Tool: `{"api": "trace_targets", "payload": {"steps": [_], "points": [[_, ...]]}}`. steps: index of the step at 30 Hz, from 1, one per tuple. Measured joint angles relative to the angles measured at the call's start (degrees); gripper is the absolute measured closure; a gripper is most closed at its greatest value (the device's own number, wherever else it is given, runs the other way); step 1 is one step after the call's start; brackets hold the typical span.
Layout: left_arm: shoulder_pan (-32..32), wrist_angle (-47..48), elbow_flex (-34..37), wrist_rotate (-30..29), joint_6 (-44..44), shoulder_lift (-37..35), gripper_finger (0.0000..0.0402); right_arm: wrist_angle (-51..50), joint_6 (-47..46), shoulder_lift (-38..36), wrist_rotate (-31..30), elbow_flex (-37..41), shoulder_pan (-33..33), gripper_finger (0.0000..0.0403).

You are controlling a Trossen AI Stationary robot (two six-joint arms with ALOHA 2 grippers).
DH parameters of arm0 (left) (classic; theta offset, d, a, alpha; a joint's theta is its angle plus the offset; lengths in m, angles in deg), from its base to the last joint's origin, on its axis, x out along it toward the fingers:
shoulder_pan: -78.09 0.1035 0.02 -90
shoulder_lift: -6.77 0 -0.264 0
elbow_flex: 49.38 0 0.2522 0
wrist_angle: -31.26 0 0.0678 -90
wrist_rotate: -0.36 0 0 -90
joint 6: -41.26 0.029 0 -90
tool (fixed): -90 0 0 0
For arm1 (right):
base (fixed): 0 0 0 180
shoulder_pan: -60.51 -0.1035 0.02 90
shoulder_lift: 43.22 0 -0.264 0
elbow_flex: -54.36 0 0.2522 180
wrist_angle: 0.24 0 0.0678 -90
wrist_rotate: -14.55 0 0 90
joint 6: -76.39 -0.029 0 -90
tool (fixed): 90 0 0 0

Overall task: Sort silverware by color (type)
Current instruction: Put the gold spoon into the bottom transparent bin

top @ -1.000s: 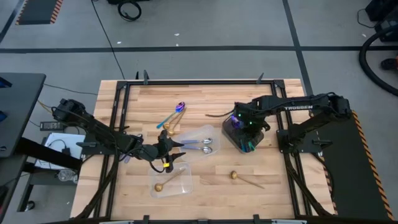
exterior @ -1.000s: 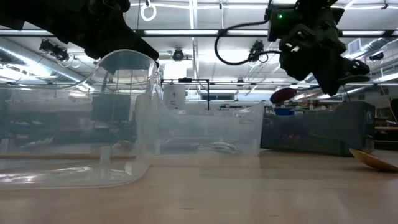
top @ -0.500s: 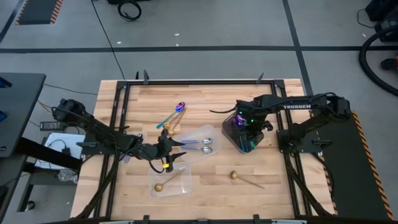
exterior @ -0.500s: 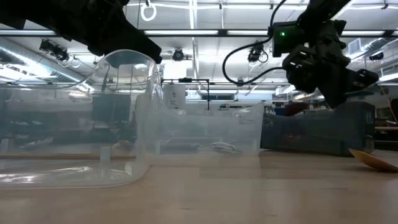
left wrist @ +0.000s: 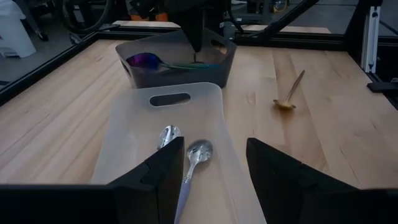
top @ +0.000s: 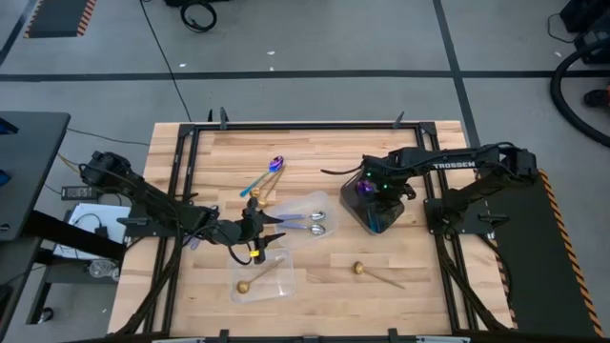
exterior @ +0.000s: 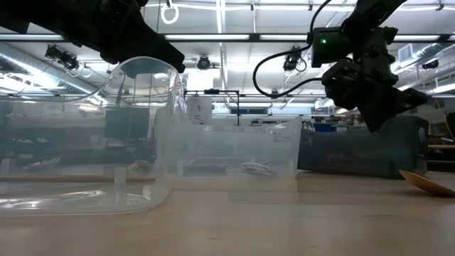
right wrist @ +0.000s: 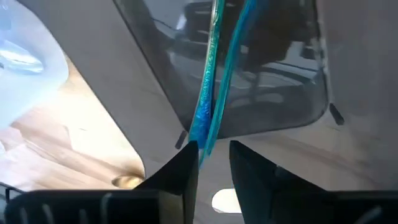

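My right gripper [top: 377, 197] reaches down into the dark grey tray [left wrist: 174, 76] and is letting go of an iridescent purple-blue spoon [left wrist: 147, 60]. A second iridescent handle [right wrist: 237, 56] lies beside it in that tray. My left gripper [left wrist: 216, 146] hangs open above a clear tray [left wrist: 134, 137], where two silver spoons [left wrist: 198, 153] lie flat. On the table, another iridescent spoon [top: 270, 173] lies next to a gold one [top: 254, 195]. A gold spoon [top: 360, 270] lies toward the near edge, and one more [top: 246, 284] lies in a second clear tray. My right gripper is letting go of the iridescent spoon by the free end of its handle [right wrist: 200, 140], which sits right at the fingertips. The fingers come from above, pointing down into the tray. The spoon slants away from them, and its bowl [left wrist: 144, 60] rests at the tray's far-left end.
Black frame rails [top: 305, 126] run around the wooden table. The second clear tray [top: 276, 281] stands near the table's near edge, close to my left arm. Bare wood [top: 438, 276] lies around the loose gold spoon. The low view looks through the clear tray walls [exterior: 142, 128].
My right gripper has come down into the dark grey tray with the iridescent spoon. The spoon's bowl, held up in the air a second ago, is now down inside the tray. My left arm has kept still.
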Motion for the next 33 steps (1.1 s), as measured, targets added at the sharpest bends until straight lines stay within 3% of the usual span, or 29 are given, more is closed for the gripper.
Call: {"api": "trace_targets", "payload": {"steps": [12,19,24,33], "points": [[0.00,1.29,0.00,0.00,-1.36,0.00,0.0221,0.64,3.96,-0.02,0.38,-5.82,0.00,0.0281],[0.00,6.00,-0.02,0.01,-3.98,-0.08,0.0221,3.92,10.61,-0.02,-6.95,-9.49,-3.87,0.0281],[1.18,10.41,-0.02,1.41,-7.74,-0.11,0.0227,10.57,13.49,-0.02,-14.44,-9.53,-9.53,0.0284],[3.54,10.34,-1.14,5.65,-9.27,-0.15,0.0237,16.20,19.86,-0.02,-21.50,-9.53,-19.91,0.0284]]}}
